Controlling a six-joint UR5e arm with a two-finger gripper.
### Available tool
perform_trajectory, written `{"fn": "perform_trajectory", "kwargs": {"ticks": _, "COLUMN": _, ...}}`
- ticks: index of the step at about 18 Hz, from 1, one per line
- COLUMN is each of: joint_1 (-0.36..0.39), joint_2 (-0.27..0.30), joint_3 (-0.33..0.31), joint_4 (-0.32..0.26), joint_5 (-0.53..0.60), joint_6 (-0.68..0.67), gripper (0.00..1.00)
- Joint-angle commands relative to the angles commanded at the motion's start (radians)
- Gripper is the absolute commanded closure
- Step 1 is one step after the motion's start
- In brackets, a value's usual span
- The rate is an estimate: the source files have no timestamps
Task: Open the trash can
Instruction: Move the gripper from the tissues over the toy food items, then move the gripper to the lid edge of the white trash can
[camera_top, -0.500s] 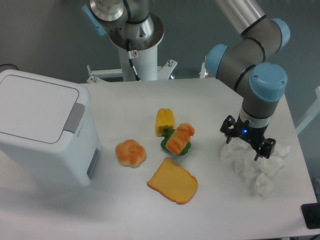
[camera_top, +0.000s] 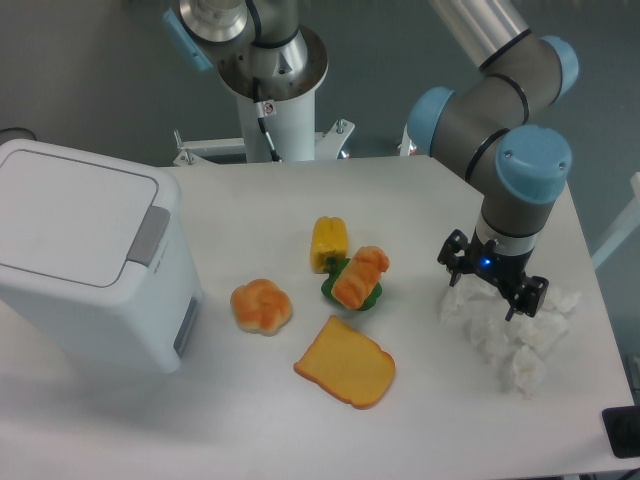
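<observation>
The trash can (camera_top: 85, 260) is a big white boxy bin at the table's left edge. Its flat lid (camera_top: 70, 215) lies shut, with a grey latch (camera_top: 150, 235) on the lid's right side and a grey panel (camera_top: 186, 325) low on the right wall. My gripper (camera_top: 492, 290) hangs far off at the right side of the table, pointing down over a heap of crumpled white paper (camera_top: 515, 335). Its two black fingers stand apart with nothing visible between them.
Between bin and gripper lie toy foods: a yellow pepper (camera_top: 329, 242), a croissant (camera_top: 360, 277) on a green piece, a round bun (camera_top: 261, 305) and a toast slice (camera_top: 346, 362). The arm's white base post (camera_top: 275, 110) stands behind the table.
The gripper has barely moved over the paper heap. Nothing else has moved.
</observation>
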Motion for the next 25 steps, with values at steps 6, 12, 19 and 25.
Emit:
{"fn": "perform_trajectory", "kwargs": {"ticks": 6, "joint_1": -0.02, "joint_2": 0.095, "joint_3": -0.11, "joint_4": 0.035, "joint_5": -0.024, "joint_6": -0.008, "gripper": 0.0}}
{"fn": "perform_trajectory", "kwargs": {"ticks": 12, "joint_1": -0.081, "joint_2": 0.184, "joint_3": -0.146, "joint_4": 0.037, "joint_5": -0.084, "joint_6": -0.178, "gripper": 0.0}}
{"fn": "perform_trajectory", "kwargs": {"ticks": 19, "joint_1": -0.189, "joint_2": 0.268, "joint_3": -0.169, "joint_4": 0.037, "joint_5": -0.11, "joint_6": -0.291, "gripper": 0.0}}
{"fn": "perform_trajectory", "kwargs": {"ticks": 25, "joint_1": -0.278, "joint_2": 0.296, "joint_3": -0.138, "joint_4": 0.035, "joint_5": -0.139, "joint_6": -0.523, "gripper": 0.0}}
